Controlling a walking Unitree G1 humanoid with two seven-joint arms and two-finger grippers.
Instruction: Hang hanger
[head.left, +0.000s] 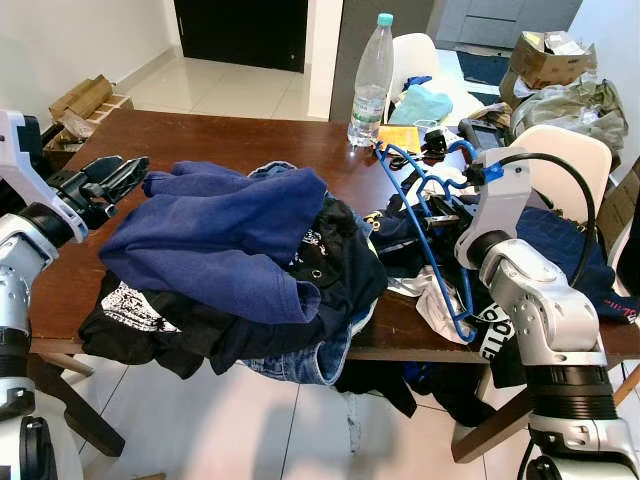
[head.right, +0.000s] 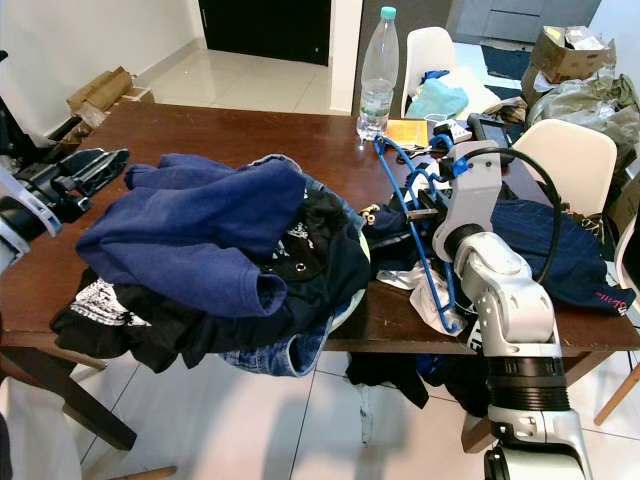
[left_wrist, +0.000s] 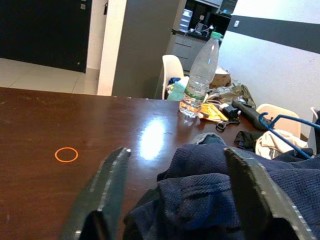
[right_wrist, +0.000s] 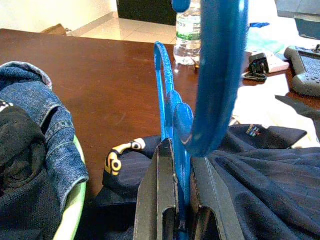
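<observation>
Pinching the blue hanger (right_wrist: 172, 115) between the two black fingers of my right tool (right_wrist: 181, 200), above the right side of the tabletop (head.left: 240, 140).

My right tool is pressed together on the hanger, which stands tilted over dark clothes, one end toward the water bottle (head.left: 371, 80). My left tool (left_wrist: 175, 195) is spread wide at the tabletop's left edge, just beside the blue sweater (head.left: 220, 235) heaped on jeans (head.left: 300, 362).
</observation>
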